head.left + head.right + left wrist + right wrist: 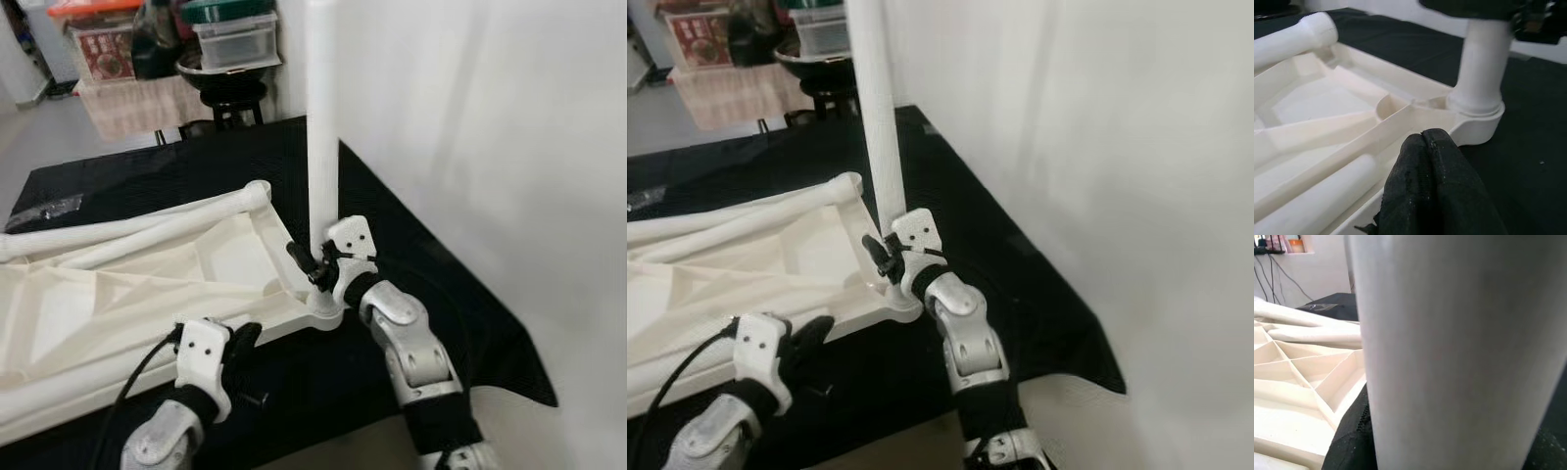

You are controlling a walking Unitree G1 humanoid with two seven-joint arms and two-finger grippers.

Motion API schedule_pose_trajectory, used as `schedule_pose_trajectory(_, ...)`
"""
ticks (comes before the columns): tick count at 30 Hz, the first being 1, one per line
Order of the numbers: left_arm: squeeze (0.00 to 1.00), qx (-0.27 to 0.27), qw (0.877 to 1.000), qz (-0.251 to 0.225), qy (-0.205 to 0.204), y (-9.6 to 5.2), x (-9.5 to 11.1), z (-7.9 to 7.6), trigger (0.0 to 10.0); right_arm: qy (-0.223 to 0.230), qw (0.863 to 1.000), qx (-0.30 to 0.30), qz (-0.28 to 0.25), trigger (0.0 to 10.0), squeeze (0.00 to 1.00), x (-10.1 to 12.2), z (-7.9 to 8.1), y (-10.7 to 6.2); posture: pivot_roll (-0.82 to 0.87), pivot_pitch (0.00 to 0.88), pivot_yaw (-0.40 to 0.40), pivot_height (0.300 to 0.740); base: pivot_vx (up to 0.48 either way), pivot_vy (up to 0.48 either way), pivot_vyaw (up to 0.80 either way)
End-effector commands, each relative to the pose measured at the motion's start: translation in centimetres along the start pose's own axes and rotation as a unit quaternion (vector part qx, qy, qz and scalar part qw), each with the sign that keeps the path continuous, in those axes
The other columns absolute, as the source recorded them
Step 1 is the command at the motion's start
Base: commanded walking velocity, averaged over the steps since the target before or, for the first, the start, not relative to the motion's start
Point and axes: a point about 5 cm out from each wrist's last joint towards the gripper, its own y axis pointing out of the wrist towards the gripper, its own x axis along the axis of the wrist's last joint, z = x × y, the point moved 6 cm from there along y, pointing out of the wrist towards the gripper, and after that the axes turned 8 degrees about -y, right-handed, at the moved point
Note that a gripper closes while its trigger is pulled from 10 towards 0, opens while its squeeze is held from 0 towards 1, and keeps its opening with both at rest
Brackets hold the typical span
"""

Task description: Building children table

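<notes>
The right gripper [312,262] is closed around the white table leg [322,117] close to its lower end, and the leg stands upright in the corner socket of the tabletop [127,294]. The tabletop is white plastic and lies upside down on a black cloth [411,245], so its ribs are visible. More white legs [118,227] lie across it. The left gripper [1435,191] has its fingers pressed together with nothing between them, and its tips hover above the near edge of the tabletop, just beside the socket.
</notes>
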Motion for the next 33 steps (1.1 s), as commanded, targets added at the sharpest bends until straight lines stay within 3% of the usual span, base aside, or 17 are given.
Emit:
schedule_pose_trajectory(1,0.0,0.005,1.0,0.012,-0.001,0.1,-0.5,0.3,10.0,-0.018,0.997,0.031,0.061,6.1,0.0,-2.9,1.8,0.4,-0.03,0.028,0.003,0.74,0.0,0.0,0.0)
schedule_pose_trajectory(2,0.0,0.005,1.0,0.012,-0.001,0.1,-0.5,0.3,10.0,-0.018,0.997,0.031,0.061,6.1,0.0,-2.9,1.8,0.4,-0.03,0.028,0.003,0.74,0.0,0.0,0.0)
schedule_pose_trajectory(3,0.0,0.008,1.0,0.011,0.0,0.1,-0.5,0.3,10.0,-0.007,0.997,0.044,0.058,10.0,0.13,-2.8,1.9,0.6,-0.03,0.025,0.004,0.74,0.0,0.0,0.0)
schedule_pose_trajectory(4,0.0,0.009,1.0,0.01,0.0,0.1,-0.5,0.3,10.0,0.001,0.997,0.052,0.055,10.0,0.13,-2.6,2.0,0.6,-0.03,0.025,0.004,0.74,0.0,0.0,0.0)
schedule_pose_trajectory(5,0.0,0.008,1.0,0.011,-0.001,0.2,-0.5,0.2,10.0,0.013,0.996,0.081,0.047,10.0,1.0,-2.4,2.3,0.7,-0.03,0.022,0.004,0.74,0.0,0.0,0.0)
schedule_pose_trajectory(9,0.0,0.002,1.0,0.013,-0.005,0.4,-0.6,0.1,10.0,0.015,0.989,0.146,0.012,10.0,1.0,-0.7,2.2,0.9,-0.03,0.015,0.005,0.74,0.0,0.0,0.0)
schedule_pose_trajectory(12,0.0,0.002,1.0,0.013,-0.005,0.4,-0.6,0.1,10.0,0.014,0.987,0.161,0.005,10.0,1.0,-0.1,2.1,0.8,-0.03,0.015,0.005,0.74,0.0,0.0,0.0)
schedule_pose_trajectory(14,0.0,0.0,1.0,0.014,-0.006,0.6,-0.7,0.1,10.0,0.019,0.976,0.216,-0.009,10.0,1.0,0.8,1.9,0.8,-0.02,0.007,0.007,0.74,0.0,0.0,0.0)
schedule_pose_trajectory(15,0.0,0.0,1.0,0.015,-0.005,0.6,-0.8,0.1,10.0,0.001,0.968,0.252,-0.018,10.0,0.58,1.3,1.9,0.8,-0.02,0.001,0.003,0.74,0.0,0.0,0.0)
schedule_pose_trajectory(16,0.0,-0.001,1.0,0.016,-0.005,0.7,-0.8,0.1,10.0,-0.015,0.956,0.291,-0.017,10.0,0.0,1.4,1.8,0.6,-0.02,0.0,0.002,0.74,0.0,0.0,0.0)
schedule_pose_trajectory(21,0.0,-0.002,1.0,0.018,-0.004,0.8,-0.9,0.1,10.0,-0.036,0.935,0.353,-0.003,10.0,0.0,1.6,1.4,0.5,0.0,0.0,-0.001,0.74,0.0,0.0,0.0)
schedule_pose_trajectory(25,0.0,-0.001,1.0,0.02,-0.003,0.9,-1.1,0.1,10.0,-0.03,0.931,0.363,0.008,10.0,0.0,1.7,0.9,0.7,0.0,0.0,-0.002,0.74,0.0,0.0,0.0)
schedule_pose_trajectory(27,0.0,-0.001,1.0,0.022,-0.004,1.0,-1.2,0.2,10.0,-0.009,0.931,0.364,0.016,0.0,0.0,1.6,0.6,0.9,0.01,0.0,0.001,0.74,0.0,0.0,0.0)
schedule_pose_trajectory(33,0.0,-0.003,1.0,0.025,-0.007,1.1,-1.4,0.3,10.0,0.004,0.925,0.381,0.014,0.0,0.0,1.3,0.4,0.4,0.0,0.0,0.008,0.74,0.0,0.0,0.0)
